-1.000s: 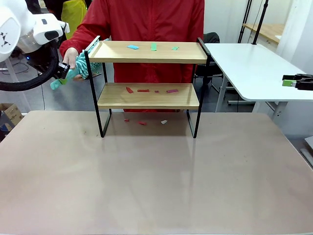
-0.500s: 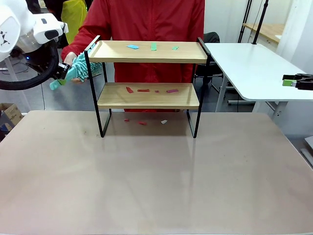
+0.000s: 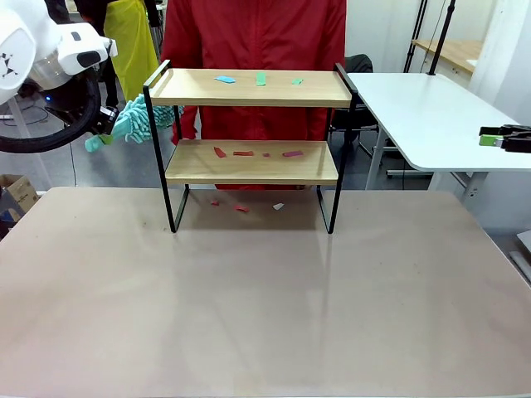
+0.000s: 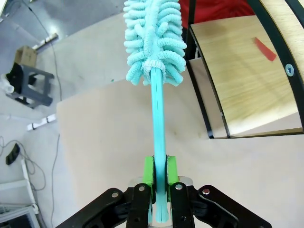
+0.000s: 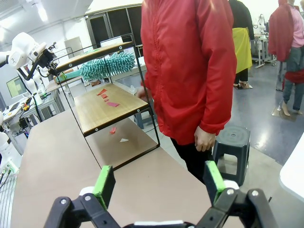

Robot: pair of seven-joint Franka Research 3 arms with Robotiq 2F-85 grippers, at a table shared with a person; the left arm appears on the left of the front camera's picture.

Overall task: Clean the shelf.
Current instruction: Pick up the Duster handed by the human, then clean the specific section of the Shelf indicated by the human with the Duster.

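Observation:
The shelf (image 3: pixel 257 88) stands at the table's far middle, two wooden boards in a black frame. Teal scraps (image 3: pixel 225 80) lie on its top board, red scraps (image 3: pixel 243 153) on the lower one. My left gripper (image 3: pixel 103 126) hangs left of the shelf, level with the gap between the boards, shut on a teal fluffy duster (image 3: pixel 133 119). The left wrist view shows the green pads (image 4: pixel 148 172) clamping the duster's handle (image 4: pixel 158 128), its head (image 4: pixel 154 38) beside the lower board (image 4: pixel 242 80). My right gripper (image 3: pixel 496 138) is far right, open (image 5: pixel 159 183) and holding nothing.
A person in a red jacket (image 3: pixel 253 33) stands close behind the shelf. A few scraps (image 3: pixel 241 208) lie on the table under it. A white side table (image 3: pixel 431 108) is at the right, and a stool (image 5: pixel 232 145) stands by the person.
The person's hand has let go of the duster head and drawn back behind the shelf. The duster stays in my left gripper, tilted toward the shelf's left rail.

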